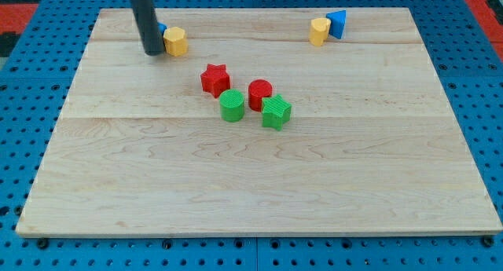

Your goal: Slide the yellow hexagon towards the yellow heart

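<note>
Your rod comes down from the top edge of the view near the surface's (259,192) top-left corner. My tip (153,54) sits on the wood just to the left of the yellow hexagon (175,42), touching it or very nearly; you can't tell which from this angle. There's no pincer on this arm, so nothing to report as apart or together, just the bare rod end.

The yellow hexagon is close to the surface's top edge, well in from the left edge. A blue block (161,30) peeks out behind the rod, wedged between it and the hexagon; most of it is hidden, shape unreadable.

The yellow heart (318,31) is near the top edge too, toward the top-right corner, well apart from the hexagon. A blue triangle (337,23) sits just beside it on its right, touching or nearly so.

Toward the middle of the surface, slightly nearer the top, you've got a tight cluster: red star (214,79) at its left, red cylinder (260,93) to the right of that, green cylinder (232,105) below and between them, green star-like block (276,112) at the cluster's lower right, against the red cylinder.
</note>
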You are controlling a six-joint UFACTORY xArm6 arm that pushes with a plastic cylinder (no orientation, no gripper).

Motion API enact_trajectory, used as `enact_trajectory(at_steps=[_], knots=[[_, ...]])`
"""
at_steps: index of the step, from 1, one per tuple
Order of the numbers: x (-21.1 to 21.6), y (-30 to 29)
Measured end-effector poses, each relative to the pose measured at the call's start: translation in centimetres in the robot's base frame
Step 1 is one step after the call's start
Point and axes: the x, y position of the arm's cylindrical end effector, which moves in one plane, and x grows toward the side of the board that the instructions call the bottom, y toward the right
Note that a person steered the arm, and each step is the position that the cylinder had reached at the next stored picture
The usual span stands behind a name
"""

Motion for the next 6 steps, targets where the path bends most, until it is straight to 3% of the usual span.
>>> enact_trajectory(at_steps=[1,3,5,6], knots=[[-1.3,7.3],[3.1,8.0],[-0.3,21.6],[2.5,17.5]])
